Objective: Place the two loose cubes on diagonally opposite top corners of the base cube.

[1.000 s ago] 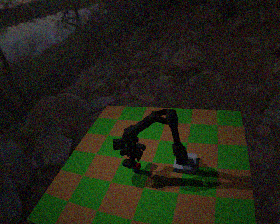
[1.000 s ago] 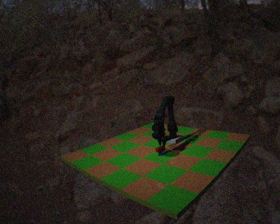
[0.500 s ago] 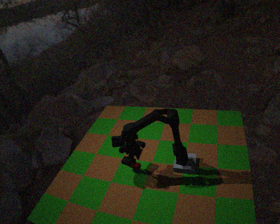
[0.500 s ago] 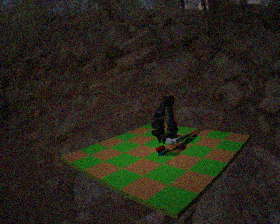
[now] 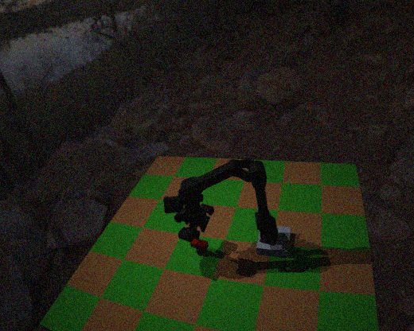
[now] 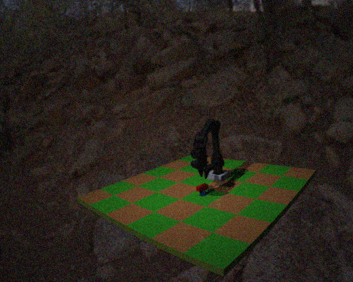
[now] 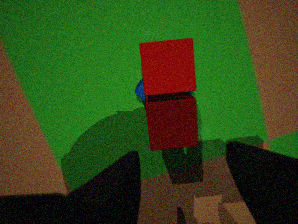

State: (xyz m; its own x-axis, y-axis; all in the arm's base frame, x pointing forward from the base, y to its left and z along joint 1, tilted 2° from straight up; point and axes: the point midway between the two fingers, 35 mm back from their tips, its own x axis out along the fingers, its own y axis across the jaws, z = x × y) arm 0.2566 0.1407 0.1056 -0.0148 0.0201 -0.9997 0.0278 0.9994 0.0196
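Two red cubes rest side by side on the blue base cube point(image 5: 202, 252) point(image 6: 202, 193) point(image 7: 140, 90). One red cube point(image 7: 168, 65) is brighter and farther up in the wrist view; the other red cube point(image 7: 173, 122) is shaded and nearer the fingers. A narrow dark gap runs between them. A blue corner shows at the left end of the gap, and a sliver of blue at the right. Both cubes look level, as far as the dim views show. My gripper point(image 6: 203, 176) point(image 7: 182, 155) is open and empty, above and to one side of the cubes, with no finger touching them.
The cubes stand on a green square of the checkered board point(image 5: 130, 290) point(image 6: 178, 234). The arm's pale base plate point(image 5: 267, 247) point(image 6: 218, 175) is behind the cubes in the exterior view. Arm shadows fall across the board beside the cubes.
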